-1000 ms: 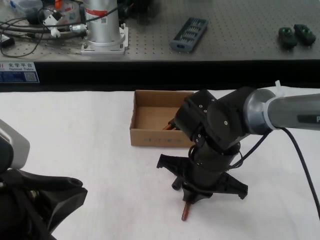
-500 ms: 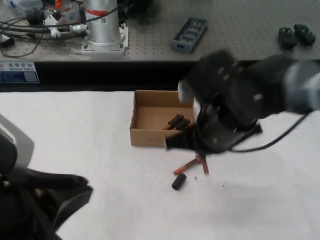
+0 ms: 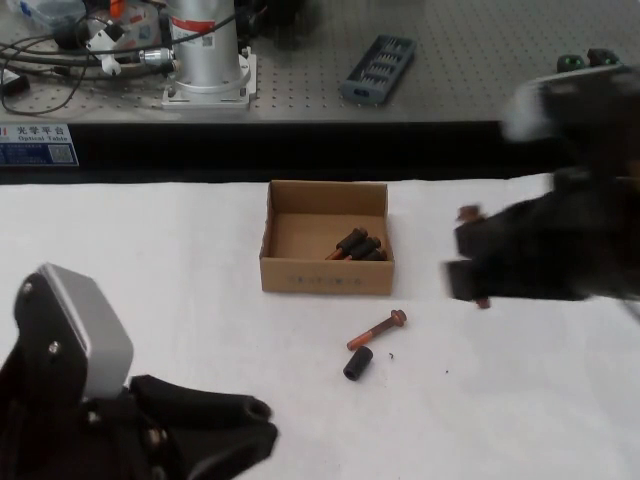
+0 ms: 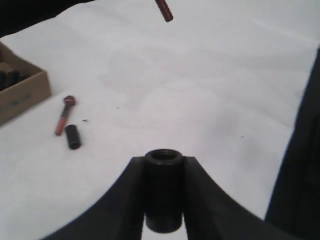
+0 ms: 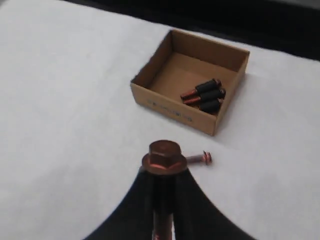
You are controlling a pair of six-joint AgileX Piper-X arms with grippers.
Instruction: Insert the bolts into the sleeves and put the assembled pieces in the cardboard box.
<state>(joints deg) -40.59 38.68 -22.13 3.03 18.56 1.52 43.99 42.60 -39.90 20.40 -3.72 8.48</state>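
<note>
Bolts, two outside the box. Held bolt (image 5: 164, 156): copper-coloured, hexagonal flanged head, gripped by the shank between the fingers of the right end effector (image 5: 164, 172), head outward, above the table (image 3: 180, 280) and to the right of the cardboard box (image 3: 325, 275). Loose bolt (image 3: 378, 330): lying flat on the white table in front of the box, apart from it.

Sleeves, two outside the box. Held sleeve (image 4: 162, 200): black, tubular, open bore facing outward, clamped between the fingers of the left end effector (image 4: 163, 167), which sits at the near left of the table, well apart from the box. Loose sleeve (image 3: 358, 363): black, on the table just beside the loose bolt's shank end.

Assembled pieces (image 5: 205, 95), three: black sleeves with copper-coloured bolt ends showing, lying side by side inside the box toward its right wall.

Cardboard box: open-topped, brown, standing on the table.
</note>
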